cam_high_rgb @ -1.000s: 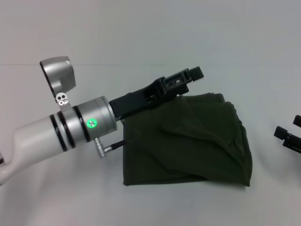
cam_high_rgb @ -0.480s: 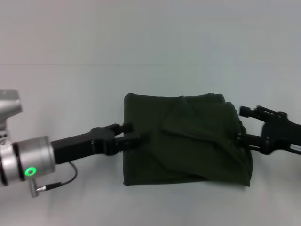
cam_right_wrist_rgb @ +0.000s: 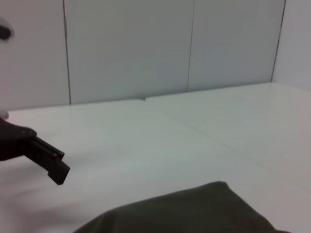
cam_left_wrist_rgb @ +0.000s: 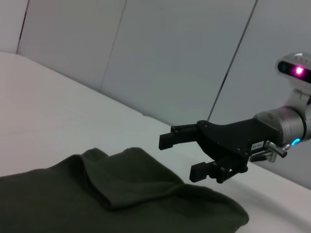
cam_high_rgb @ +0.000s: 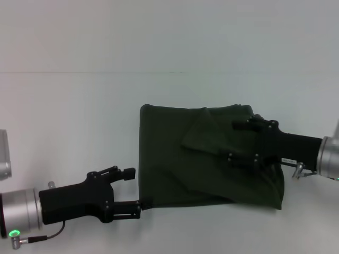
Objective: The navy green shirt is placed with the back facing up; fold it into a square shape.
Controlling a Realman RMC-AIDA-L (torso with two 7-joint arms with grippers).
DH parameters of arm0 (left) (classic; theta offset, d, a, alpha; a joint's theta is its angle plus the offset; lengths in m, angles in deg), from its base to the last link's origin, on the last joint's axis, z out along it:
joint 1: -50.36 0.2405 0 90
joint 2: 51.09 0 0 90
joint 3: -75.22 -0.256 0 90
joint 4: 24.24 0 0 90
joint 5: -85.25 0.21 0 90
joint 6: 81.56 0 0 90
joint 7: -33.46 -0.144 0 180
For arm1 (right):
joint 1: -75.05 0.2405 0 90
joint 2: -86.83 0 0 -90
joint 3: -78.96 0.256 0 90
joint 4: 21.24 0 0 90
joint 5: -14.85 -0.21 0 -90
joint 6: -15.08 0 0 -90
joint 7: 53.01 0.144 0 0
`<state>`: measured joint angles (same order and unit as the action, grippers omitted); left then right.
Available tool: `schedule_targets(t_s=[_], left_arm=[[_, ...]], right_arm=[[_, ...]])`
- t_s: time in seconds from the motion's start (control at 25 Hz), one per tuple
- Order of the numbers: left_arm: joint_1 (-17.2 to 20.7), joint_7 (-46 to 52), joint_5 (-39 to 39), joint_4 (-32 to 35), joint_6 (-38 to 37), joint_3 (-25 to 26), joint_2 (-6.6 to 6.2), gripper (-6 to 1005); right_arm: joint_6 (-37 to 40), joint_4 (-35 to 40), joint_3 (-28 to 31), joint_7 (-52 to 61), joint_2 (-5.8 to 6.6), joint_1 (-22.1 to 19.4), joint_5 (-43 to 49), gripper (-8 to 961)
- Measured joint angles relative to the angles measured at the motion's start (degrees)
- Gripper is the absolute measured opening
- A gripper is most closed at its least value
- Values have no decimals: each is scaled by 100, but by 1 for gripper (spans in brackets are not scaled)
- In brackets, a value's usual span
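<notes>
Table (cam_high_rgb: 79,116), white and wide, fills the head view; pale wall panels stand behind it in both wrist views.

Shirt (cam_high_rgb: 175,159) lies flat on the table a little right of centre, already folded down to a rough square. Dark olive, plain side up, no lettering showing. Left edge straight and neat. Right side thicker and rounder, with an extra folded layer lying slantwise across the upper right part. Near right corner bulges slightly past the square. From the left wrist view the shirt (cam_left_wrist_rgb: 97,194) shows as a low mound with a ridge of doubled cloth. From the right wrist view only one dark corner (cam_right_wrist_rgb: 194,213) shows along the bottom.

Right gripper (cam_high_rgb: 239,142) reaches in from the right and sits over the right half of the shirt, above the slanted layer. Fingers apart, one toward the far edge and one nearer. Left wrist view shows it (cam_left_wrist_rgb: 177,155) hanging just above the cloth, jaws spread, nothing between them.

Left gripper (cam_high_rgb: 134,187) sits low at the shirt's near left corner, coming in from the left. Fingers apart; the nearer fingertip is at the corner's edge, the farther one just off the left edge. No cloth pinched.
</notes>
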<state>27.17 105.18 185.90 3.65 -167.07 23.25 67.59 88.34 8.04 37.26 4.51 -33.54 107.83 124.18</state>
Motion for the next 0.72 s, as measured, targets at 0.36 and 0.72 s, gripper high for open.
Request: schedule_targets(t_s=[0.36,0.72], left_arm=[[73,-44,16,-11,41,6,67,948],[83,-48,-5,-22,-12,3,128,948]], right_arm=[[-575,-120,-666,-103,-11,121,-193,868],[-976,-125,-1249,-107,-11,130,-517,868]])
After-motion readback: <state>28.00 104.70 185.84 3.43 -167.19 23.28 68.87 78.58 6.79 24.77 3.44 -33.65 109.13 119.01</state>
